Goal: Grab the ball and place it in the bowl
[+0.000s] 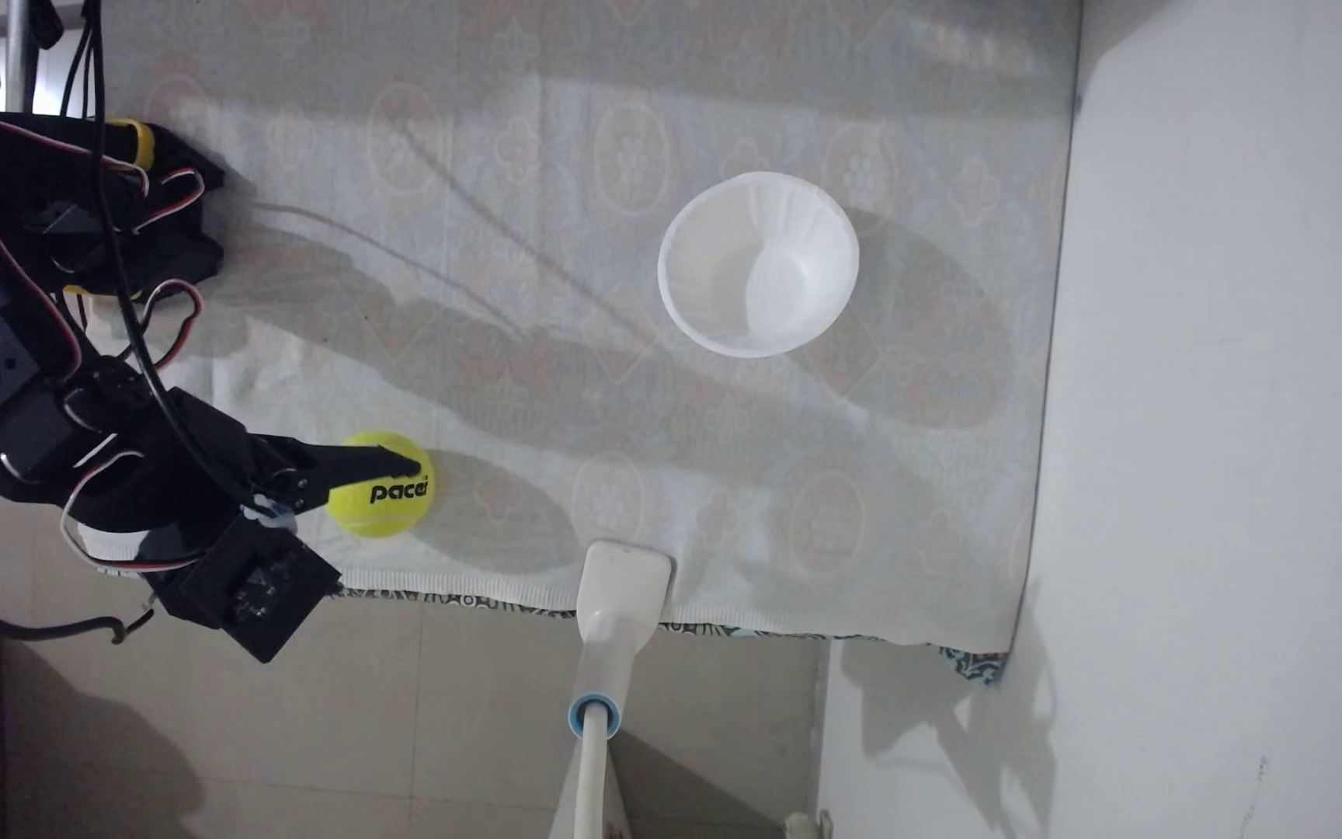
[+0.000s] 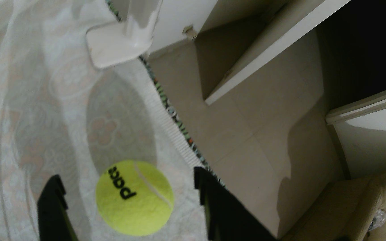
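In the fixed view, a pale cloth with a faint floral print covers the table, its patterned hem running along the lower edge. Beyond the hem lies a beige tiled floor, and a white wall fills the right side. Long shadows cross the cloth. On it sit one ball and one bowl, well apart; the ball lies near the hem at lower left, the bowl upright toward the upper right. One white handle with a blue ring rests its flat head on the cloth's edge. The black arm comes in from the left, and its gripper reaches over the ball.

In the wrist view, the same cloth shows blurred, with the floor to the right past the hem. The one ball sits on the cloth between the two jaws, which stand spread apart on either side of it without touching it. The handle's flat head lies further off, at the top.
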